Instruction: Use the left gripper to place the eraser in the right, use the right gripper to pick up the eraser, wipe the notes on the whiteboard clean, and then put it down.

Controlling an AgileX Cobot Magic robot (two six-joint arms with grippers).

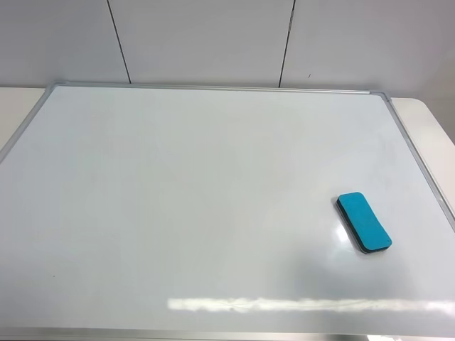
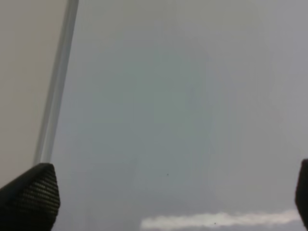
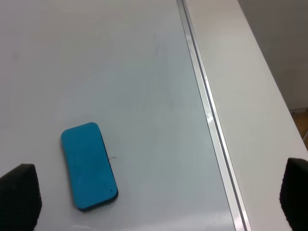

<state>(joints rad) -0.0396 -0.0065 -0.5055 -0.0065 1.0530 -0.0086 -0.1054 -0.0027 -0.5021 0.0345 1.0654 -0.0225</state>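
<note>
Glossy whiteboard (image 1: 199,213) – silvery metal frame – matt teal eraser (image 1: 363,222).

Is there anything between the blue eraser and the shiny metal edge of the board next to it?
No, just bare whiteboard between the eraser and the frame, shown in the right wrist view.

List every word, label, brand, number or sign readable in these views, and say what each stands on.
None: no readable text shows in any view.
Whiteboard: wiped surface, no writing or brand mark seen; only a glare streak near its front edge.
Eraser: plain teal top, no label visible.
A tiny dark mark beside the eraser in the right wrist view is too small to read as anything.
</note>
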